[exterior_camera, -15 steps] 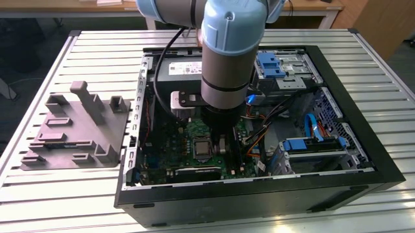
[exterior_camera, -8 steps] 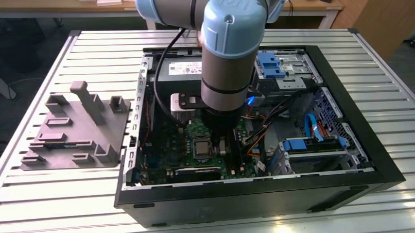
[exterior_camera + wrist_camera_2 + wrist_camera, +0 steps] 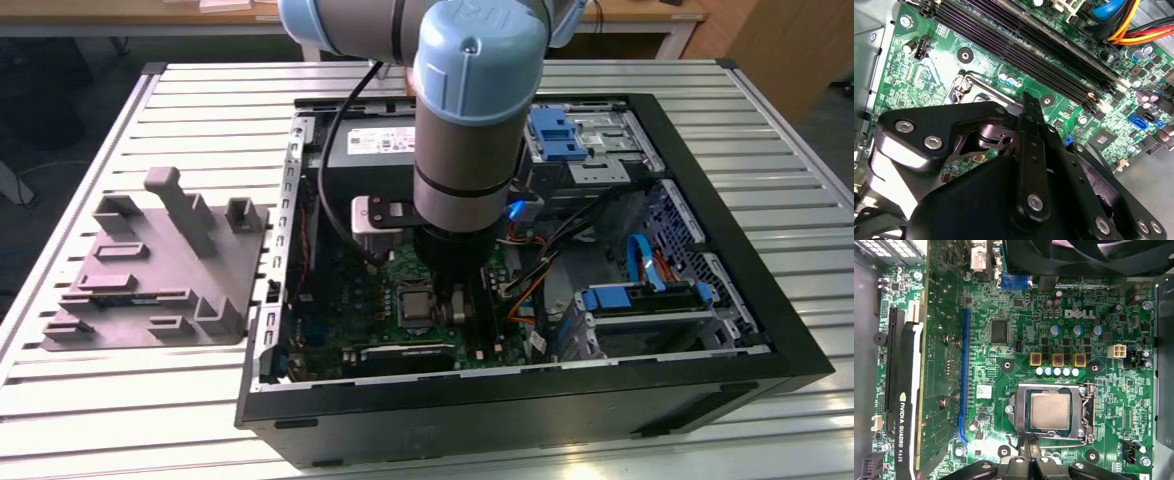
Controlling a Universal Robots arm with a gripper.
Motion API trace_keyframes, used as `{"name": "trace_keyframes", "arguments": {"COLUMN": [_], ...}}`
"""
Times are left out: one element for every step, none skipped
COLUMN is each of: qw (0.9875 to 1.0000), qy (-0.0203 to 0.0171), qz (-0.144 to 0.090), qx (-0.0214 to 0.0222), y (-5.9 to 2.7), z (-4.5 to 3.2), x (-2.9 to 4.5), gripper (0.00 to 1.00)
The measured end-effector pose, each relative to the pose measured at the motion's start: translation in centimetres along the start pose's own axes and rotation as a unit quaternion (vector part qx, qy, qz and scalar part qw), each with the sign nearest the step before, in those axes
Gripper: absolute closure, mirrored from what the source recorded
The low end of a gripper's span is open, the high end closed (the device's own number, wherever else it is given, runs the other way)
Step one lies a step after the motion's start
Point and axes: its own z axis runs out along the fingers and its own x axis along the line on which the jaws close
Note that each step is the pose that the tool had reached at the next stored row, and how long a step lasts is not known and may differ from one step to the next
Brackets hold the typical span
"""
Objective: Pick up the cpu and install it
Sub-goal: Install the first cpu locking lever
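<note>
First wrist view has the cpu (image 3: 1050,411) lying flat in the motherboard socket (image 3: 1052,413), silvery top up, its edges square with the metal frame around it; it is nearly square, so no long axis can be told; the hand (image 3: 1028,458) sits at the socket's edge, its two dark fingers (image 3: 1019,466) close side by side with a thin gap, and they hold nothing; whether the tips touch the frame cannot be told; in the second wrist view the hand (image 3: 1026,107) tapers to a narrow tip over the green motherboard (image 3: 929,75), beside the socket lever (image 3: 986,82); in the exterior view the arm (image 3: 467,150) reaches straight down into the open computer case (image 3: 747,330), which lies on the slatted table (image 3: 160,400); a grey fixture (image 3: 154,270) stands on the table at the exterior view's left, just beside the case.
</note>
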Motion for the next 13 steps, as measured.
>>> {"name": "trace_keyframes", "arguments": {"qw": [1.0000, 1.0000, 1.0000, 1.0000, 1.0000, 1.0000, 1.0000, 1.0000, 1.0000, 1.0000, 1.0000, 1.0000, 1.0000], "qy": [0.0000, 0.0000, 0.0000, 0.0000, 0.0001, 0.0001, 0.0001, 0.0001, 0.0000, 0.0000, 0.0000, 0.0000, 0.0000], "qz": [0.000, 0.000, 0.000, -0.001, -0.001, -0.001, -0.001, -0.001, -0.001, -0.001, -0.001, -0.001, -0.001], "qx": [0.0001, 0.0001, 0.0001, 0.0002, 0.0001, 0.0001, 0.0001, 0.0001, 0.0002, 0.0002, 0.0002, 0.0002, 0.0002], "y": [0.00, -0.01, -0.01, -0.01, -0.01, -0.01, -0.01, -0.01, -0.01, -0.01, -0.01, -0.01, -0.01], "z": [0.06, 0.13, 0.21, 0.30, 0.34, 0.39, 0.41, 0.43, 0.48, 0.53, 0.57, 0.60, 0.64], "x": [0.00, -0.01, -0.01, -0.01, -0.01, -0.01, -0.02, -0.02, -0.02, -0.02, -0.03, -0.03, -0.03], "gripper": [0.89, 0.89, 0.89, 0.89, 0.89, 0.89, 0.89, 0.89, 0.89, 0.89, 0.89, 0.89, 0.89]}}
